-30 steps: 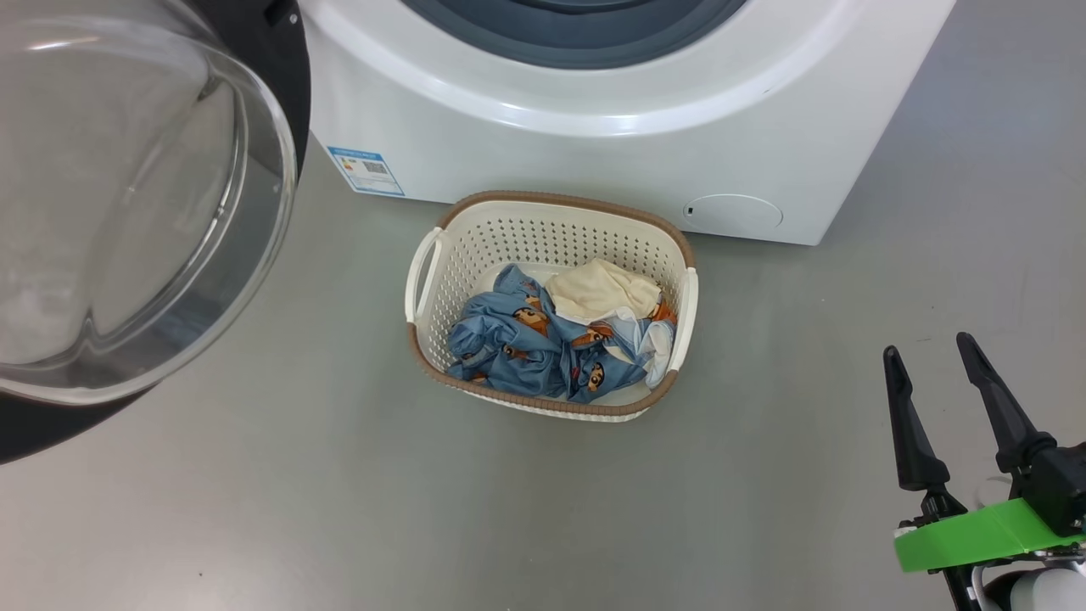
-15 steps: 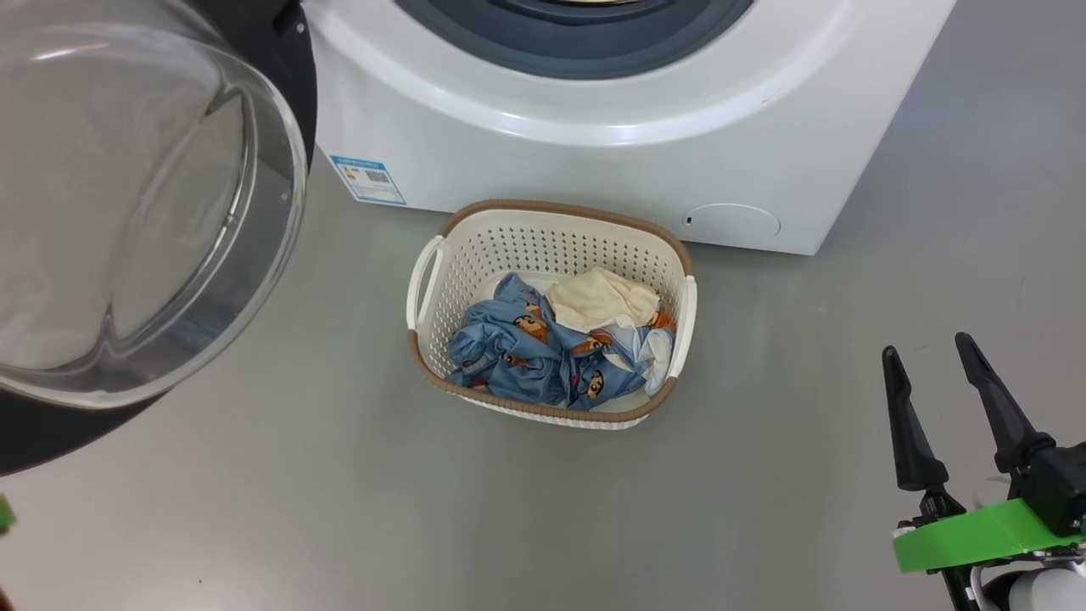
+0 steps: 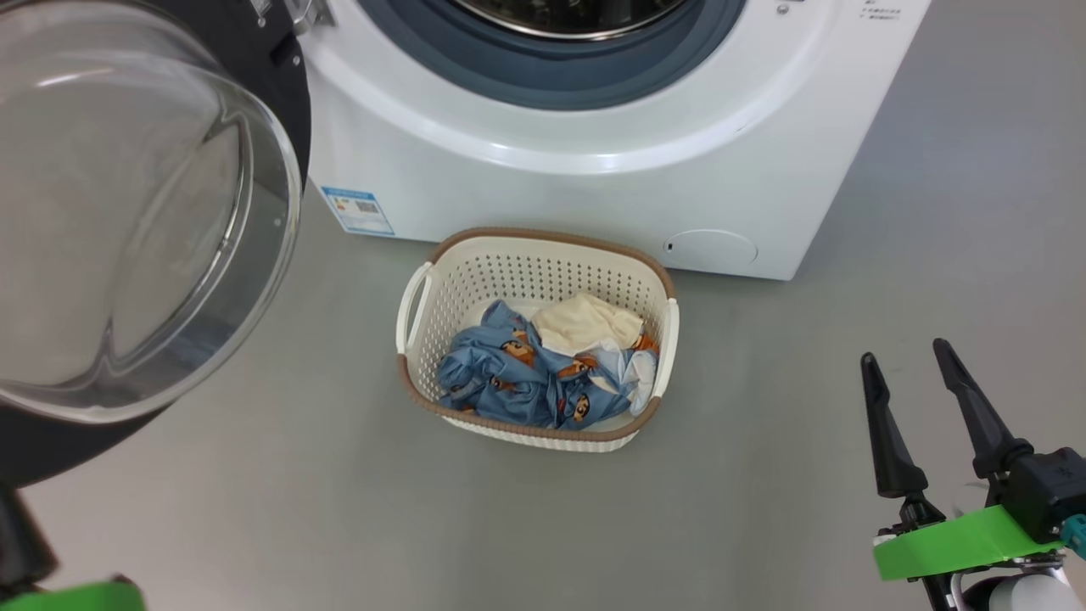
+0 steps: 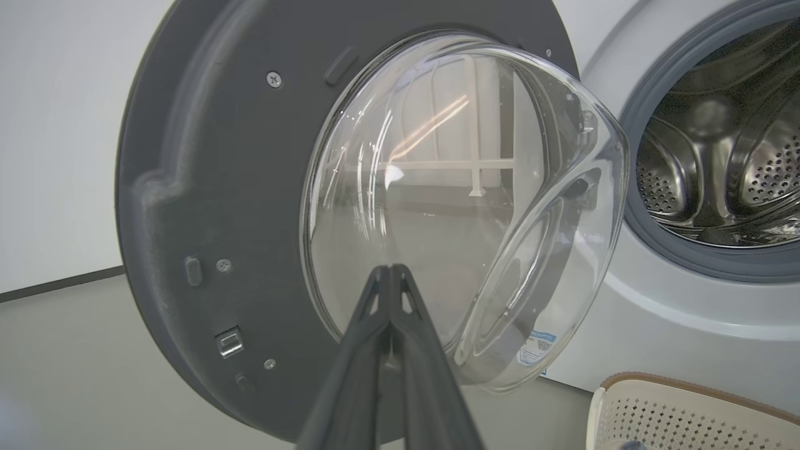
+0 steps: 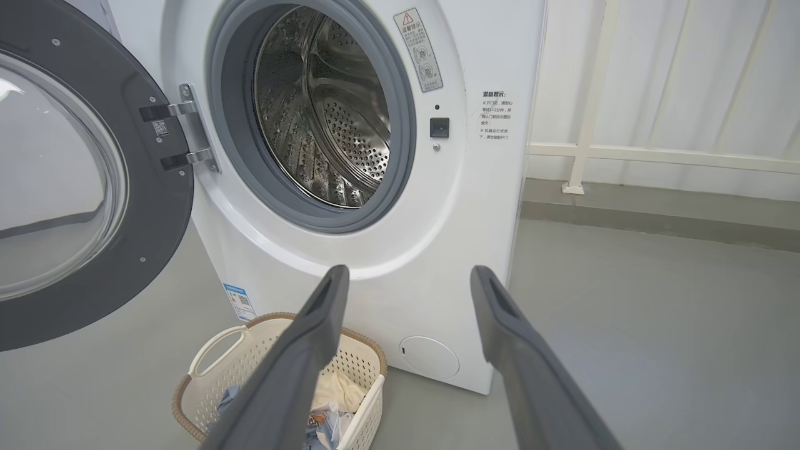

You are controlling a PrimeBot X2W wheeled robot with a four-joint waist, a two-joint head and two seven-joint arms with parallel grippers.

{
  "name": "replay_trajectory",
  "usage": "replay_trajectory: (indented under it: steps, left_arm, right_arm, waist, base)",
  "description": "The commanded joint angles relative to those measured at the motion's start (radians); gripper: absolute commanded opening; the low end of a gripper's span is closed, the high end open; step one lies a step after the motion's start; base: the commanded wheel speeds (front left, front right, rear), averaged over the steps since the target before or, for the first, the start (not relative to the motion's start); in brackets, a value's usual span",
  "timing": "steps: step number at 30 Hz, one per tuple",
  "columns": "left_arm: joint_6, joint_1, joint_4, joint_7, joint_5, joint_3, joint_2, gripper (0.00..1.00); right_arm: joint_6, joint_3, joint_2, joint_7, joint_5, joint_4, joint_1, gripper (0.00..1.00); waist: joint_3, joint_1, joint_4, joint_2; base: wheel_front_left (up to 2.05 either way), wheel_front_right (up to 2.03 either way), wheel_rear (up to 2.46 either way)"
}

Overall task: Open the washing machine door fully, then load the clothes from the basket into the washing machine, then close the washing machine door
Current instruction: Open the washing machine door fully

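Camera tilted upward; steel drum now shows above perforated cream basket.

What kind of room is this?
Probably a laundry room, or a space set up like one: a white washing machine with its door standing open, and a basket of clothes on the bare grey floor.

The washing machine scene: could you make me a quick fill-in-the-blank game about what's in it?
1. The washing machine door stands ____.
2. The clothes lie in the basket, whose woven-look rim is ____.
3. The right gripper has its two fingers spread apart, while the left gripper has its fingers pressed ____.

Missing words: open; brown; together.
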Motion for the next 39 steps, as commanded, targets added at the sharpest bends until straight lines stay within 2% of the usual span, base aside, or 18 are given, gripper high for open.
replay_trajectory:
  steps: [1, 6, 11, 12, 15, 17, 19, 29, 39]
  left_arm:
    - [-0.011, 0.021, -0.051, -0.005, 0.012, 0.013, 0.023, 0.00]
    - [-0.029, 0.105, -0.135, -0.005, 0.031, -0.109, 0.004, 0.00]
    - [-0.033, 0.139, -0.150, -0.005, 0.008, -0.222, -0.001, 0.00]
    - [-0.033, 0.141, -0.152, -0.005, 0.007, -0.236, -0.001, 0.03]
    - [-0.041, 0.145, -0.146, -0.005, 0.004, -0.274, -0.002, 0.31]
    - [-0.045, 0.143, -0.139, -0.005, -0.001, -0.292, -0.002, 0.56]
    - [-0.049, 0.141, -0.130, -0.005, -0.008, -0.306, -0.002, 1.00]
    - [-0.060, 0.131, -0.058, 0.006, -0.007, -0.343, 0.006, 1.00]
    - [-0.047, 0.137, -0.021, 0.040, -0.006, -0.348, 0.019, 1.00]
  right_arm:
    - [0.003, 0.030, 0.000, -0.012, -0.014, -0.030, 0.004, 1.00]
    - [0.003, 0.039, 0.009, -0.012, -0.018, -0.040, 0.021, 1.00]
    - [0.003, 0.057, 0.020, -0.012, -0.020, -0.048, 0.036, 1.00]
    - [0.003, 0.059, 0.021, -0.012, -0.019, -0.048, 0.038, 1.00]
    - [0.003, 0.066, 0.025, -0.012, -0.018, -0.048, 0.044, 1.00]
    - [0.003, 0.067, 0.028, -0.012, -0.020, -0.050, 0.048, 1.00]
    - [0.003, 0.068, 0.031, -0.012, -0.020, -0.053, 0.052, 1.00]
    - [0.003, 0.081, 0.034, -0.012, -0.021, -0.049, 0.069, 1.00]
    - [0.003, 0.083, 0.040, -0.012, -0.019, -0.039, 0.107, 1.00]
  waist:
    - [-0.017, 0.0000, -0.011, 0.0000]
    - [-0.045, 0.0000, -0.032, 0.0000]
    - [-0.070, 0.0000, -0.070, 0.0000]
    - [-0.074, 0.0000, -0.077, 0.0000]
    - [-0.083, 0.0000, -0.101, 0.0000]
    - [-0.088, 0.0000, -0.119, 0.0000]
    - [-0.095, 0.0000, -0.137, 0.0000]
    - [-0.137, 0.0000, -0.225, 0.0000]
    - [-0.196, 0.0000, -0.272, 0.0000]
  base:
    - [0.00, 0.00, 0.00]
    - [0.00, 0.00, 0.00]
    - [0.00, 0.00, 0.00]
    - [0.00, 0.00, 0.00]
    - [0.00, 0.00, 0.00]
    - [0.00, 0.00, 0.00]
    - [0.00, 0.00, 0.00]
    - [0.00, 0.00, 0.00]
    - [0.00, 0.00, 0.00]
